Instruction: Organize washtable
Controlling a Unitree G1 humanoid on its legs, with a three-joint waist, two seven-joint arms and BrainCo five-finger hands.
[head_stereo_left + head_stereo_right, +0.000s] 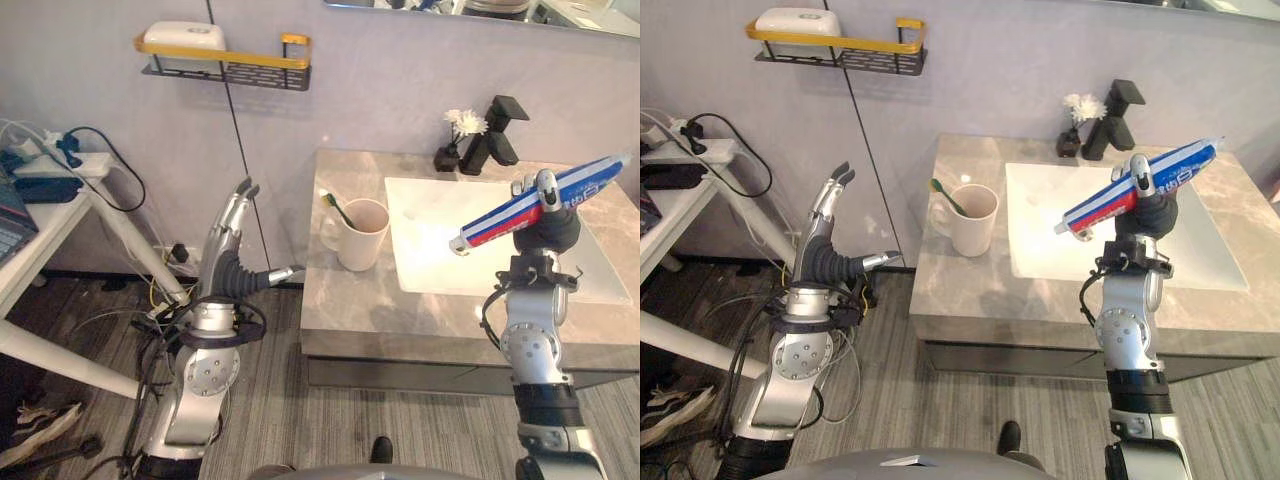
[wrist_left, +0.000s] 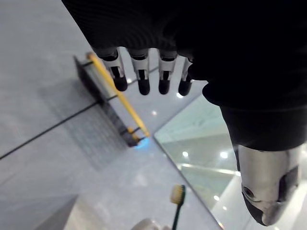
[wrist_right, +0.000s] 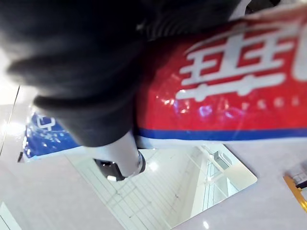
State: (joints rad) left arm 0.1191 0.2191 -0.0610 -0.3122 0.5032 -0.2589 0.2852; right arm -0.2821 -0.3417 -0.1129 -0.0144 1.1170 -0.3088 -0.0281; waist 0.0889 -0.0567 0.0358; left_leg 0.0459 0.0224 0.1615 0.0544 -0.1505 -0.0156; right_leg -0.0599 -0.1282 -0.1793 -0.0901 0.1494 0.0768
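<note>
The right hand (image 1: 552,228) curls its fingers round a long toothpaste tube (image 1: 492,224), held tilted above the white basin (image 1: 430,255), cap end lower left. The tube is blue, red and white, with white lettering on the red band. The left hand (image 1: 228,250) is raised left of the countertop (image 1: 350,305), fingers straight, holding nothing.

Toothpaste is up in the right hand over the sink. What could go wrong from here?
The right hand grips the toothpaste tube mid-length, tilted, both ends overhanging; it may slip and fall into the sink. The mug, with a toothbrush inside, stands near the left edge of the counter; a clumsy insertion might tip it off.
</note>
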